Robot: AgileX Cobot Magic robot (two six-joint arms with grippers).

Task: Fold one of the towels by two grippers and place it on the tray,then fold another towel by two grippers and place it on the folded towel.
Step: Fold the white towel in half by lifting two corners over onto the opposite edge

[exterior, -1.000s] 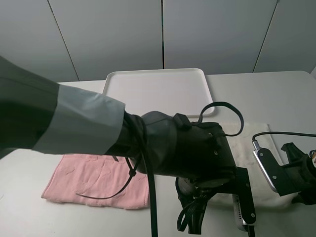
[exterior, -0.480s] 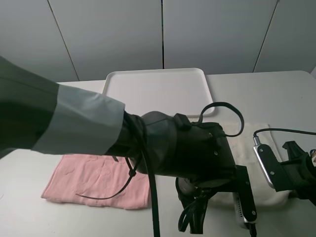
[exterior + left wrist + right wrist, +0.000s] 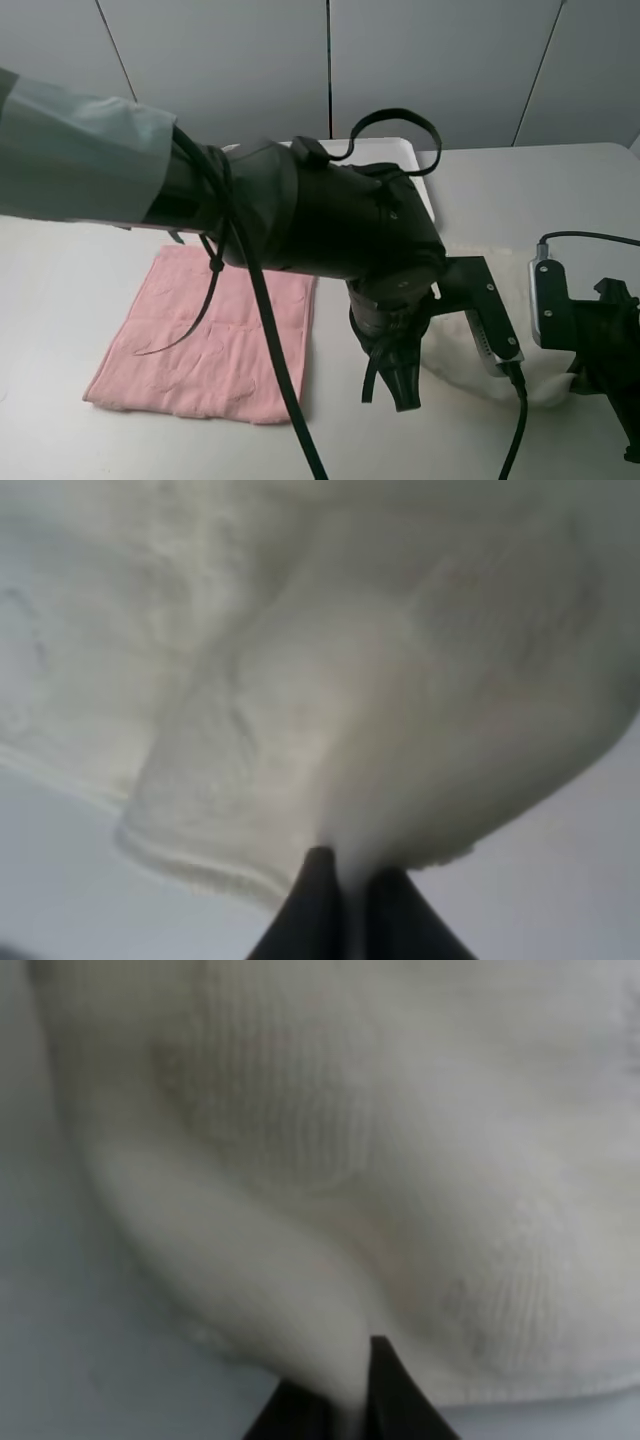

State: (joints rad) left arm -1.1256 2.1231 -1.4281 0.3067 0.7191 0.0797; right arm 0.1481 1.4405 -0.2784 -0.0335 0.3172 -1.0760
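White tray [image 3: 400, 155] mostly behind left arm [image 3: 330, 220], cream-white towel [image 3: 350, 680] partly.

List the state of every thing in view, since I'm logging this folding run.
left gripper, shut on the cream-white towel.
right gripper, shut on the cream-white towel.
cream-white towel, spread out, pinched by both grippers, not on the tray.
pink towel, flat and unfolded on the table, untouched.
tray, mostly hidden behind the left arm; the part that shows is bare.
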